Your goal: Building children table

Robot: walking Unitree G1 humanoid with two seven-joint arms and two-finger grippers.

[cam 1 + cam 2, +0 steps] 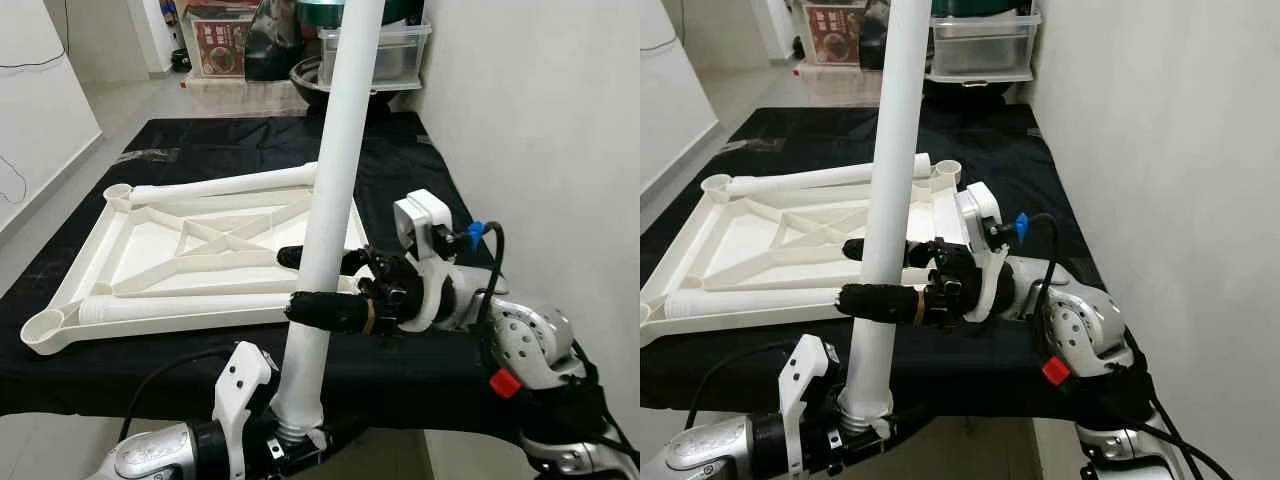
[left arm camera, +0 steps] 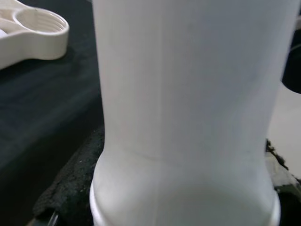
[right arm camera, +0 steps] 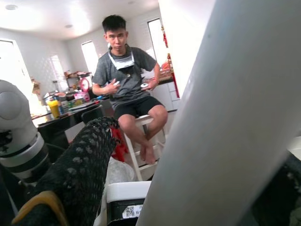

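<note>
A long white table leg (image 1: 340,140) stands upright in front of me. At its lower, threaded end my left gripper (image 1: 285,440) is shut on it; the left wrist view has the leg (image 2: 188,94) up close with one black finger (image 2: 70,179) against it. Higher up, my right gripper (image 1: 292,282) reaches in from the right and is open around the same leg, one finger in front and one behind. Beyond lies the white tabletop (image 1: 160,250), upside down with ribs showing and round corner sockets (image 1: 45,328). Two more white legs (image 1: 230,183) lie along its long sides.
The tabletop rests on a table covered with black cloth (image 1: 200,140). A white wall runs close along the right. Boxes and a clear plastic bin (image 1: 380,50) stand past the far end. In the right wrist view a person (image 3: 127,94) sits on a stool behind me.
</note>
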